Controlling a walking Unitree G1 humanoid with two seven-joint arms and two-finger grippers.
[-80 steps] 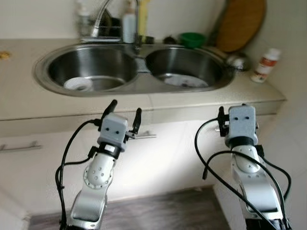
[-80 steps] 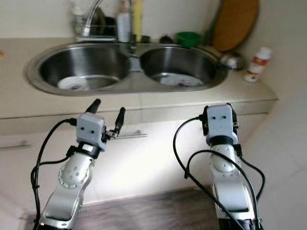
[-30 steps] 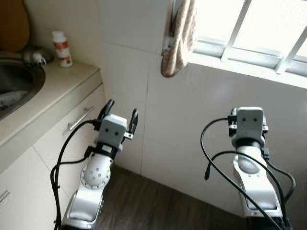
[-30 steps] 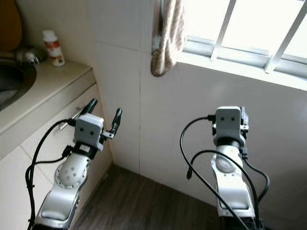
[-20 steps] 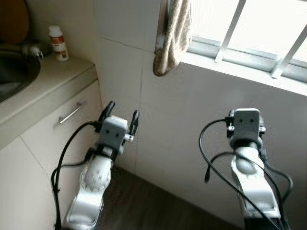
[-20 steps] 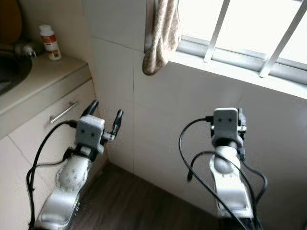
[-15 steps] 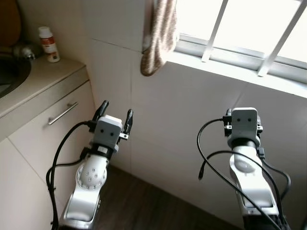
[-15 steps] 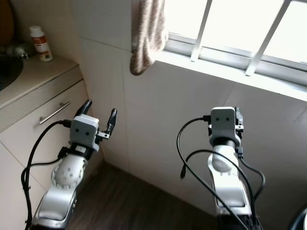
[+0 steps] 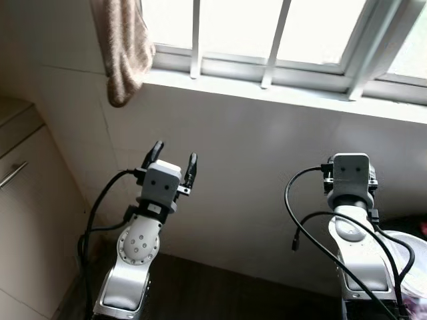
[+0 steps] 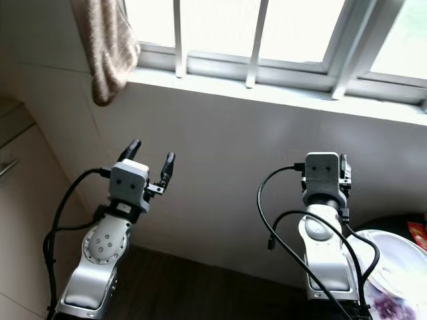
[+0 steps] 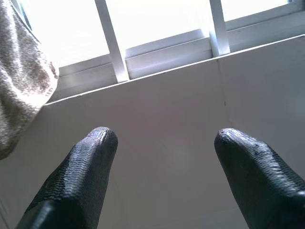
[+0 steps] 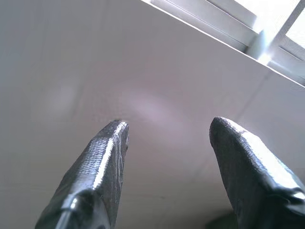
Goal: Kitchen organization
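The robot faces a plain white tiled wall (image 9: 253, 153) under a window with white metal bars (image 9: 270, 47). Both silver arms are raised in front of this wall and hold nothing.

The left gripper (image 9: 173, 159) is at about 9 o'clock from the middle of the head views. Its two black fingers (image 11: 81, 176) stand well apart, and between them the left wrist view shows the white wall and the window bars above it. This wrist view also catches, at its edge, the beige rough cloth towel (image 9: 123, 50), which in the head views hangs from the window frame at 11 o'clock, above the left gripper and apart from it.

The right gripper (image 12: 167, 138) is at about 3 o'clock in the head views, where the grey wrist block hides the fingers. The right wrist view shows them: they are spread apart, with bare wall between them and a corner of the window frame beyond.

At 9 o'clock there is a cream cabinet front with a metal bar handle (image 9: 13, 175). At 5 o'clock, just beside the right arm, the right eye view shows a white round plate with a purple pattern (image 10: 393, 280).
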